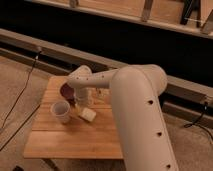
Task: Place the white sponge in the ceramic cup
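The white sponge is a small off-white block lying flat on the wooden table, just right of the ceramic cup. The cup is white, tapered and upright, near the table's left side, with a pale inside. My gripper hangs at the end of the big white arm, directly above and slightly behind the sponge, between the cup and the sponge. The arm's wrist hides part of the space behind the sponge.
A dark maroon bowl sits behind the cup, partly hidden by the arm. A small clear glass stands behind the gripper. Cables run along the carpet at the left. A dark wall with a ledge lies behind the table.
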